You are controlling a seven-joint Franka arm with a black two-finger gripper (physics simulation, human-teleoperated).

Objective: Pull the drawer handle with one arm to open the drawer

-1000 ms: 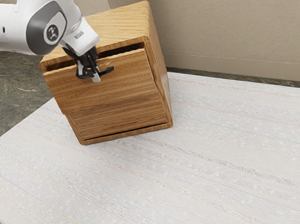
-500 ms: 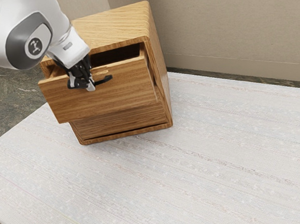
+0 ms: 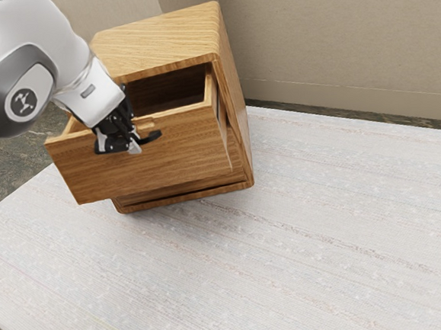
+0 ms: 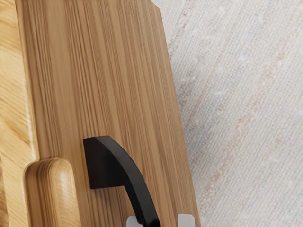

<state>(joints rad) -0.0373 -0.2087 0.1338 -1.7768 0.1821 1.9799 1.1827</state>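
A wooden cabinet (image 3: 187, 37) stands on the pale table. Its upper drawer (image 3: 166, 150) is pulled well out toward the exterior view's left, and its dark hollow shows behind the front panel. My black gripper (image 3: 117, 140) is shut on the drawer's black handle (image 3: 146, 137) at the top of the front panel. The lower drawer (image 3: 188, 189) sits closed beneath, mostly covered by the upper one. In the wrist view the curved black handle (image 4: 118, 177) stands out from the drawer front (image 4: 94, 75), and the fingertips (image 4: 185, 220) peek in beside it.
A pale woven table surface (image 3: 303, 242) spreads wide to the exterior view's right and front of the cabinet. A beige wall (image 3: 348, 33) rises behind. A dark stone floor (image 3: 5, 151) lies off the table's left edge.
The upper drawer has slid further out of the cabinet toward the exterior view's left, and my hand has moved back with it, still holding the handle.
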